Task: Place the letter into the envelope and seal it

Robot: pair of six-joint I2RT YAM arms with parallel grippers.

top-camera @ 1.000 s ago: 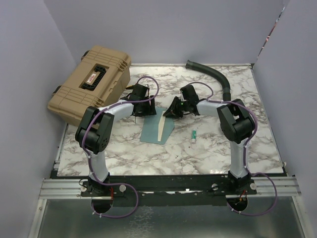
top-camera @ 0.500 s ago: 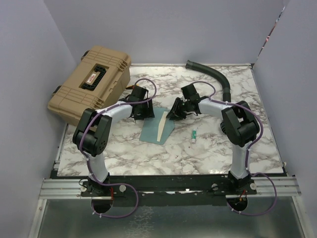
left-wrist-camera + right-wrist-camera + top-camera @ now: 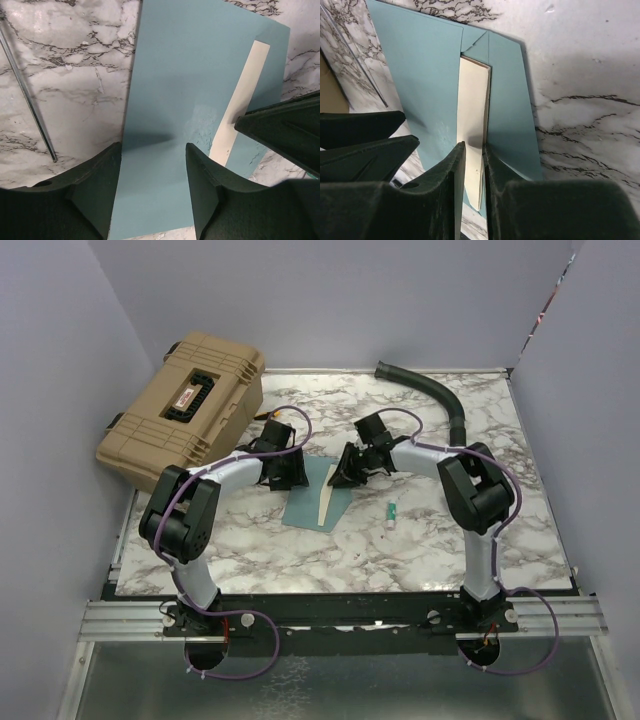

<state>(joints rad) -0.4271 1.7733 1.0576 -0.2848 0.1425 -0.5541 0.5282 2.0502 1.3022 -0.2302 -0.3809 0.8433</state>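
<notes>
Right gripper point(image 3: 472, 150): the jaws stand narrow, with only a thin slit between them. The tips are set down on the letter point(image 3: 472, 100), whose pale strip runs into the slit. The frames do not show whether the sheet is clamped or only pressed.

Left gripper point(image 3: 153, 147): the jaws stand well apart and hold nothing. They are positioned over the envelope point(image 3: 190, 65), whose flat teal surface fills the gap between the fingers. One finger point(image 3: 95, 190) sits at the envelope's edge, next to the marble.

Letter: it lies inside the envelope. It is exposed only as a narrow pale strip between the wide teal panel and a narrower teal panel on the other side.

Envelope: in the top view it lies flat on the table point(image 3: 500, 530), near the centre, directly between the two grippers.

Surroundings:
- A small green-and-white object point(image 3: 392, 513) lies on the marble to the right of the envelope, apart from it.
- A tan case point(image 3: 185, 410) sits at the far left corner.
- A black hose point(image 3: 430, 390) curves along the far right edge.
</notes>
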